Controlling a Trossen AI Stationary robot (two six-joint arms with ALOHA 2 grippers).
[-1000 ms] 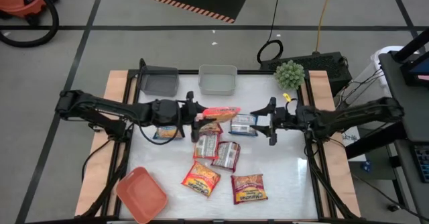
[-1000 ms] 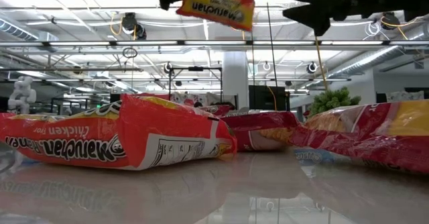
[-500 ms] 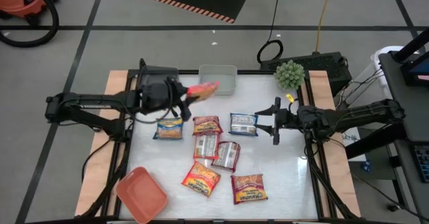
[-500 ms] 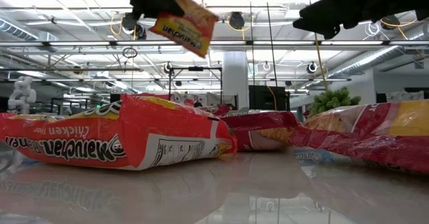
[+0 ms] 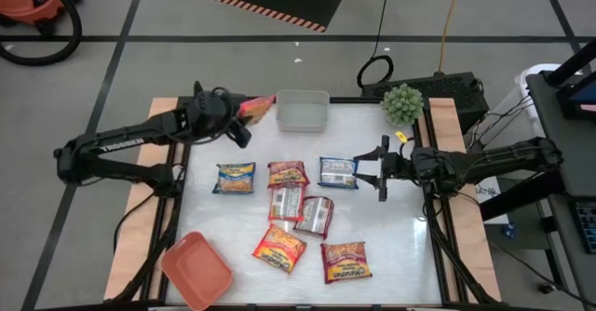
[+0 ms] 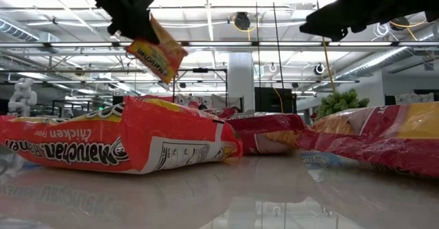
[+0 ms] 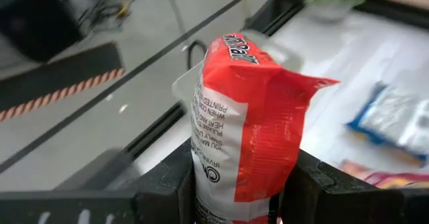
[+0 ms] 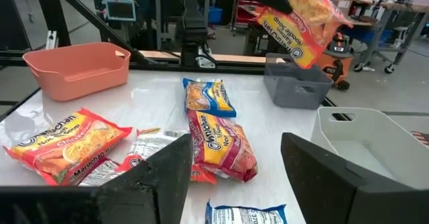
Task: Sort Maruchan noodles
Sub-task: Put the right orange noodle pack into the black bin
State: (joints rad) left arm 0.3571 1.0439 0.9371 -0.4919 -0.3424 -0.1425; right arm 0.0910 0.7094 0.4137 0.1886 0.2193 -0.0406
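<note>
Orange-red with dark, white-edged lettering, one Maruchan packet (image 5: 258, 106) hung pinched in the left gripper (image 5: 240, 114), whose fingers were clamped on its crinkled wrapper, in the upper left of the high view, above the grey bin (image 5: 220, 112) and just left of the clear bin (image 5: 302, 112). In the left wrist view the packet's (image 7: 244, 130) white back panel with printed text showed between the two dark fingers (image 7: 167, 187).

Seven more packets lay flat in the middle of the white table (image 5: 400, 218): a blue-and-yellow one (image 5: 235, 178), an orange-red one (image 5: 288, 172), a blue-and-silver one (image 5: 338, 172), two silvery-pink ones (image 5: 287, 202) (image 5: 316, 216), and two orange-red ones (image 5: 279, 247) (image 5: 345, 261) lower down.

The right gripper (image 5: 379, 169) hovered right of centre with its fingers spread wide and holding nothing. A salmon-red bin (image 5: 196, 271) sat at the lower left.
</note>
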